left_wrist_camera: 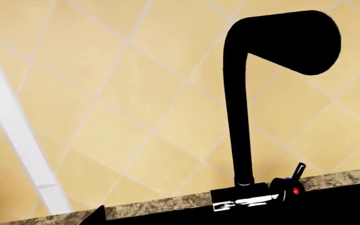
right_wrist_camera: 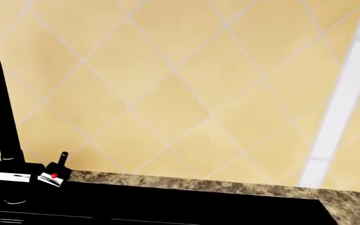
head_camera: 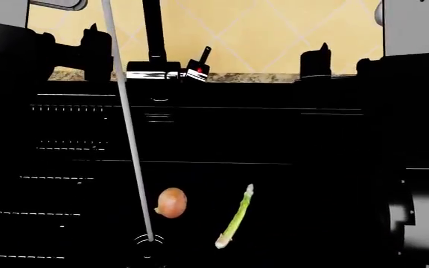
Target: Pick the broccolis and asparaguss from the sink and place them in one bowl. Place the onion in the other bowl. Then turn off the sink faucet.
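1. Basically, onion [head_camera: 171, 202] and asparagus [head_camera: 234, 217] are both lying in the sink [head_camera: 199, 134], low and front, water stream [head_camera: 127, 128] landing just beside the onion.
2. Asparagus is running near-far with a slight lean, tip away from the robot; it's sitting on the onion's right, so the right arm looks nearer to it, the left to the onion.
3. Both wrist cams are pointing at the wall tiles and faucet [left_wrist_camera: 243, 93], not down at the veg, so both arms are sitting high, well apart from either item.
4. Claw state: can't tell for either; fingertips are showing only as dark shapes.
5. No broccoli or bowls showing.
6. Faucet lever [head_camera: 201, 60] is tilted; water is running.
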### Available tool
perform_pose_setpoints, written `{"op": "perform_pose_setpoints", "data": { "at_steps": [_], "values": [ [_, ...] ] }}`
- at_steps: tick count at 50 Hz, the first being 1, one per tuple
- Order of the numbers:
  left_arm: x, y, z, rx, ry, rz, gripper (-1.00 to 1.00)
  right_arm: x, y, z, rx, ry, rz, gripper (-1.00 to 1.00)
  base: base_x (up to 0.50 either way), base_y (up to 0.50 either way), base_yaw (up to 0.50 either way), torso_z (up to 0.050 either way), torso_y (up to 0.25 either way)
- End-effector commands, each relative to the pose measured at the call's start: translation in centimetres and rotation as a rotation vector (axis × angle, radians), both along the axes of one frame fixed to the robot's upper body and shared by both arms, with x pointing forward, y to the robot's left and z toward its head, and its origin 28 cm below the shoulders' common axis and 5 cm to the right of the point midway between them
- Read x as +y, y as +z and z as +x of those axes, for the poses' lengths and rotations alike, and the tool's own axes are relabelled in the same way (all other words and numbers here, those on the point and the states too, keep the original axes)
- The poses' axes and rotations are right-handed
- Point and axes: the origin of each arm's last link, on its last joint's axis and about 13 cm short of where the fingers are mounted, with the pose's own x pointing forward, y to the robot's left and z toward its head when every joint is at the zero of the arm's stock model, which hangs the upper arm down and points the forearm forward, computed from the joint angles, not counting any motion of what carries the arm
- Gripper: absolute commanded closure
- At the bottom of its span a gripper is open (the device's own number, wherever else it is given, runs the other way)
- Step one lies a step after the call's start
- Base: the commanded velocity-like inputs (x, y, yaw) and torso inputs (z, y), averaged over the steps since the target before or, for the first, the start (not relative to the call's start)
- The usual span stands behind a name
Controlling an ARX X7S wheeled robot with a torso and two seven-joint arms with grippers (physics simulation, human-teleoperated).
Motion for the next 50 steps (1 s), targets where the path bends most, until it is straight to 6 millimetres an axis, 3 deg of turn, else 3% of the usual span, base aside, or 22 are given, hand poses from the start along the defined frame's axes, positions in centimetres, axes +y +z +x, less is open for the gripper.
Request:
{"op": "perform_pose_setpoints", "data": {
  "at_steps": [1, 13, 17, 23, 28, 36, 39, 40, 50],
  "values": [
    [-0.1, -0.2, 0.0, 0.014, -0.024, -0.013, -1.0, -0.1, -0.5, -0.3, 0.019, -0.009, 0.016, -1.0, 0.04, 0.02, 0.0, 0.0, 0.0],
    [-0.1, -0.9, -0.4, 0.037, -0.033, -0.019, -1.0, 0.0, -0.2, -0.5, 0.014, -0.01, 0.01, -1.0, 0.0, 0.0, 0.0, 0.0, 0.0],
    [-0.7, -1.1, -1.1, 0.141, -0.121, -0.022, -1.0, 0.0, -0.1, -0.6, 0.021, -0.01, 0.006, -1.0, 0.0, 0.0, 0.0, 0.0, 0.0],
    [-2.2, -2.5, -3.8, 0.355, -0.341, -0.022, -1.0, -0.1, 0.0, -0.8, 0.024, -0.012, 0.01, -1.0, 0.0, 0.0, 0.0, 0.0, 0.0],
    [-2.7, -3.5, -3.9, 0.45, -0.311, -0.015, -1.0, 0.0, 0.2, -1.0, 0.021, -0.002, 0.015, -1.0, 0.0, 0.0, 0.0, 0.0, 0.0],
    [-4.3, -3.2, -5.1, 0.62, -0.377, -0.089, -1.0, 0.0, 0.2, -1.7, 0.029, 0.006, 0.016, -1.0, 0.0, 0.0, 0.0, 0.0, 0.0],
    [-6.5, -3.3, -5.5, 0.803, -0.314, -0.028, -1.0, 0.3, 0.3, -2.4, 0.042, 0.031, 0.008, -1.0, 0.0, 0.0, 0.0, 0.0, 0.0],
    [-7.1, -3.1, -6.1, 0.824, -0.42, -0.052, -1.0, 0.3, 0.3, -2.5, 0.043, 0.033, 0.008, -1.0, 0.0, 0.0, 0.0, 0.0, 0.0],
    [-8.1, -6.1, -7.8, 0.934, -0.447, 0.066, -1.0, 0.0, -0.4, -2.8, 0.055, 0.033, 0.012, -1.0, 0.0, 0.0, 0.0, 0.0, 0.0]
  ]
}}
